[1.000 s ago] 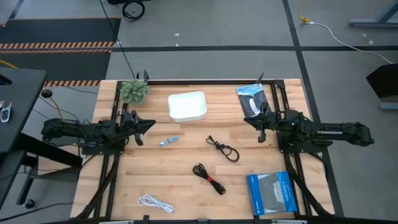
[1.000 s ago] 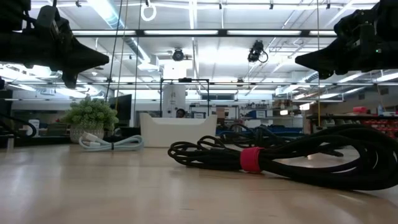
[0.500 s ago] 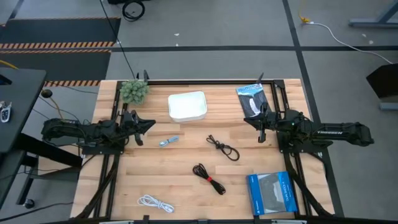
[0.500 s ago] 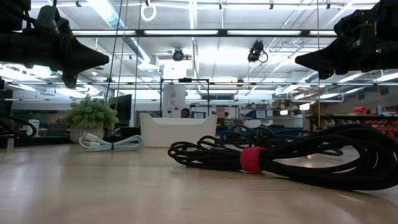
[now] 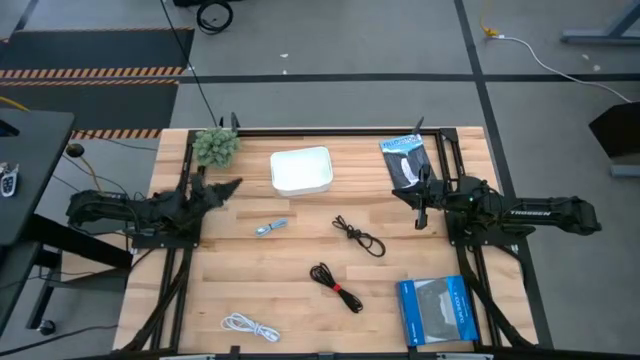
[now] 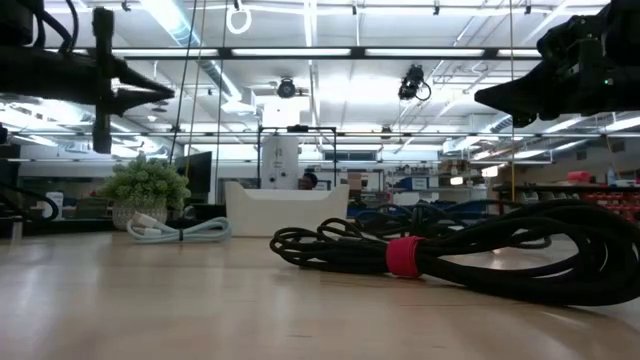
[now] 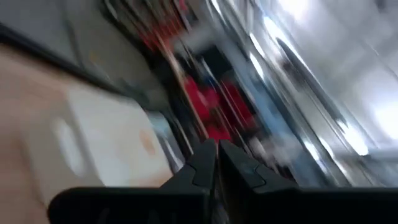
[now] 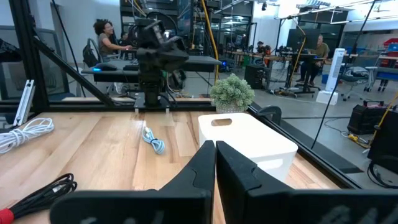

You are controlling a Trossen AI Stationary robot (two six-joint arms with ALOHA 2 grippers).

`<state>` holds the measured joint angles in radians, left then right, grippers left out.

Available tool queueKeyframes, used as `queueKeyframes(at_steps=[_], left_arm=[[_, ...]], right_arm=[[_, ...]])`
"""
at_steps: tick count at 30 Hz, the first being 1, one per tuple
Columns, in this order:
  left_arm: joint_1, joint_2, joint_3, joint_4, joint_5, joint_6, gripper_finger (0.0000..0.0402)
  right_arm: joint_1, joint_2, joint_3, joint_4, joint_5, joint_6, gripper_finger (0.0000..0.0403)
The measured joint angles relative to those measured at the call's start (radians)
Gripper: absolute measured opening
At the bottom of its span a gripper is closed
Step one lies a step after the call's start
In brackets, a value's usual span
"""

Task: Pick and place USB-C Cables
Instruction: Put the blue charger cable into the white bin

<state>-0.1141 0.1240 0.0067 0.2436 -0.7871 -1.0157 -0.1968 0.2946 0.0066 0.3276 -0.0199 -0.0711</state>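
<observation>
With both hands empty and pressed together, left hand [image 5: 228,187] at 9 o'clock, right hand [image 5: 418,212] at 3, any descent unopened would shove the pale cable [image 5: 271,228] mid-worktop [image 5: 300,300] aside.

Grey floor [image 5: 330,40], hazard-striped mat [image 5: 90,74], bright ceiling lights [image 6: 330,52]

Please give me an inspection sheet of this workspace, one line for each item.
Surface: pale wooden table, black frame.
Job's things: black cable bundle with red tie; plain black cable bundle; white cable bundle; short pale blue-grey cable bundle. All lie loose.
Clutter: white rectangular tray, small green plant, flat blue packet, dark packet.
Grippers: left end effector and right end effector shut, empty, above the table.
Cables: beyond the job's, a black coil and a white cable on the floor.
Surroundings: workshop, people seated at desks.
</observation>
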Motion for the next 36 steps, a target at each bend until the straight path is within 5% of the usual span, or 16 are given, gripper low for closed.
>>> queueKeyframes(at_steps=[4,31,36], left_arm=[[0.0,0.0,0.0,0.021,-0.116,-0.02,0.0025],[0.0,0.0,0.0,0.115,-0.211,-0.055,0.0025],[-0.001,0.0,0.0,0.141,-0.161,-0.072,0.0025]], right_arm=[[0.0,0.0,0.0,0.0,0.0,0.0,0.002],[0.0,0.0,0.0,0.0,0.0,0.0,0.002],[0.0,0.0,0.0,0.0,0.0,0.0,0.002]])
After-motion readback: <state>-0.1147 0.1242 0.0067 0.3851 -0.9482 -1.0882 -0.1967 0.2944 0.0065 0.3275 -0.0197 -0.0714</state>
